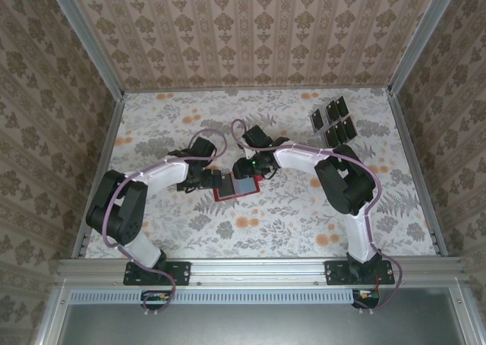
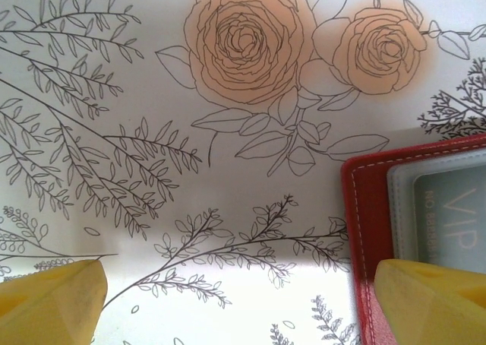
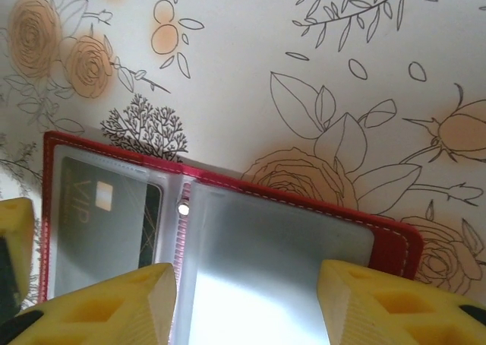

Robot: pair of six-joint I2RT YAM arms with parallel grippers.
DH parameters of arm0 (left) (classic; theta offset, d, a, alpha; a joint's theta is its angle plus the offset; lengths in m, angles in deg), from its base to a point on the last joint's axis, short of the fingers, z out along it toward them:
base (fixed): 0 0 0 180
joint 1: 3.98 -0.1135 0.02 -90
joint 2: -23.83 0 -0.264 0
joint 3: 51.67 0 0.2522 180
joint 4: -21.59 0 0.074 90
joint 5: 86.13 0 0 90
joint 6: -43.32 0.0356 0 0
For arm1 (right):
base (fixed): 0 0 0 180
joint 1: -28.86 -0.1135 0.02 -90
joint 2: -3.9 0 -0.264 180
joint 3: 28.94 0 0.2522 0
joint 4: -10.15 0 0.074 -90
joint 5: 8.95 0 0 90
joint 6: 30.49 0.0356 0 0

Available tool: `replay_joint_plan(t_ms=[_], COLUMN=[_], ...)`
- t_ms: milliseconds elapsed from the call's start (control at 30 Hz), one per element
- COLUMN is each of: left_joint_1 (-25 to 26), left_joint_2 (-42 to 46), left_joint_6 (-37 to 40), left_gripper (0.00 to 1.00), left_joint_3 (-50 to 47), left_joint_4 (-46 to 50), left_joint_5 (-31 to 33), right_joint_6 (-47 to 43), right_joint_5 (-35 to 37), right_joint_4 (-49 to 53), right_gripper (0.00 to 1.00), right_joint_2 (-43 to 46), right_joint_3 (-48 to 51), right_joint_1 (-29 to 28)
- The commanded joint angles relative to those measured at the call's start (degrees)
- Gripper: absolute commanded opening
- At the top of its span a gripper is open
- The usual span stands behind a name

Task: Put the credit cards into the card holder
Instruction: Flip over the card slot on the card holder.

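Observation:
The card holder (image 1: 237, 185) lies open on the table between both arms, red border around greyish clear pockets. A dark credit card (image 3: 106, 216) marked VIP sits in its left pocket. My right gripper (image 3: 247, 307) stands open over the right-hand clear sleeve (image 3: 266, 261), with nothing between its fingers. My left gripper (image 2: 243, 307) is wide open at the holder's left side, and one finger (image 2: 433, 299) lies over the red edge (image 2: 363, 223). Several black credit cards (image 1: 332, 119) lie in rows at the back right.
Floral cloth covers the table (image 1: 304, 223). Patterned walls with metal rails (image 1: 414, 163) close in the left, back and right sides. The left gripper's yellow finger (image 3: 15, 246) shows at the edge of the right wrist view.

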Motion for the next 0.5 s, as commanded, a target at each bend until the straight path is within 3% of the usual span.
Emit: replay_joint_plan(t_ms=[0,467], left_joint_1=[0.1,-2.1], left_joint_2=[-1.3,-1.7], left_joint_6=[-0.4,2.9], left_gripper=[1.00,1.00], left_joint_3=[1.2,3.5], left_joint_4=[0.0,0.0], left_joint_5=[0.4,0.3], right_joint_6=[4.4,11.9], right_joint_5=[-3.7,-6.1], right_joint_4=[-0.8,-6.0], right_gripper=[0.55,0.56], right_joint_2=[0.1,2.0], right_joint_3=[3.7,5.7], right_joint_1=[-0.4,-1.5])
